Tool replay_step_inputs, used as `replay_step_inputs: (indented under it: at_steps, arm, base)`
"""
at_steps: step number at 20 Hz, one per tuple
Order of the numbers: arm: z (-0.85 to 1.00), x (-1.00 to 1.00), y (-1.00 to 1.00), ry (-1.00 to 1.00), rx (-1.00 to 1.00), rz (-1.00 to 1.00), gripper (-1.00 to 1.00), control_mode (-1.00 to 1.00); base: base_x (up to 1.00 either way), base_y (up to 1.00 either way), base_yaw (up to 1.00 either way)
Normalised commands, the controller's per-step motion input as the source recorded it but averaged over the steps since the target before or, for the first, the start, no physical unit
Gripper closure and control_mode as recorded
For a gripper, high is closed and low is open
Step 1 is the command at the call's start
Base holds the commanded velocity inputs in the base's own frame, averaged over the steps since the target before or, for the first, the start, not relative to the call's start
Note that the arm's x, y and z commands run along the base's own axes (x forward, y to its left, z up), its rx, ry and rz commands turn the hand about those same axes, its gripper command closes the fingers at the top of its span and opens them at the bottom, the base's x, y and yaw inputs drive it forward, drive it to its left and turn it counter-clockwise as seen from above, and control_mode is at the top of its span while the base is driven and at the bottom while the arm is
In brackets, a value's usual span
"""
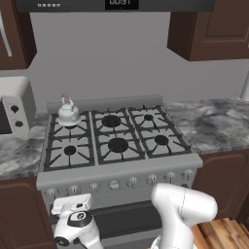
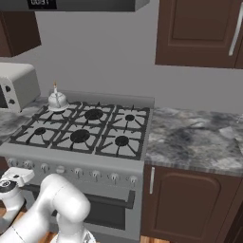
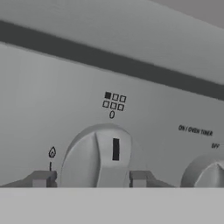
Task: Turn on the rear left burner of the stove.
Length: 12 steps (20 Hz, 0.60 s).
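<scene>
Two fingertips (image 3: 42,178) straddle a knob (image 3: 99,157) at lower centre, jaws spread, seemingly not yet pinching. Rear left burner (image 1: 68,124), under the kettle (image 1: 67,112), awaits: close, then twist.

A: What does the arm (image 1: 182,206) look like from the left base view?

B: Smooth, glossy white casing, built of fat rounded segments with a thin dark seam line across the big one.

A: And the wrist end?

B: The hand (image 1: 75,219) is white too, with a boxy white block on top and a round black disc ringed in silver on its side.

A: The gripper (image 3: 91,178)?

B: Two small fingertips (image 3: 42,178), squared off, grey on top and darker beneath.
</scene>
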Motion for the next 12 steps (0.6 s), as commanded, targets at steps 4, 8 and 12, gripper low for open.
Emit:
replay_step_inputs:
  at_steps: [4,8,12]
  arm:
    - [0.03,-0.01,0.10,0.19,-0.28,0.02,1.00,-1.00]
    - [0.00,0.00,0.00,0.48,-0.43,0.05,1.00,-1.00]
    - [0.00,0.00,0.00,0.55,-0.54,0.12,1.00,-1.00]
  base:
    - [0.00,0.00,0.00]
    - [0.00,0.00,0.00]
    - [0.00,0.00,0.00]
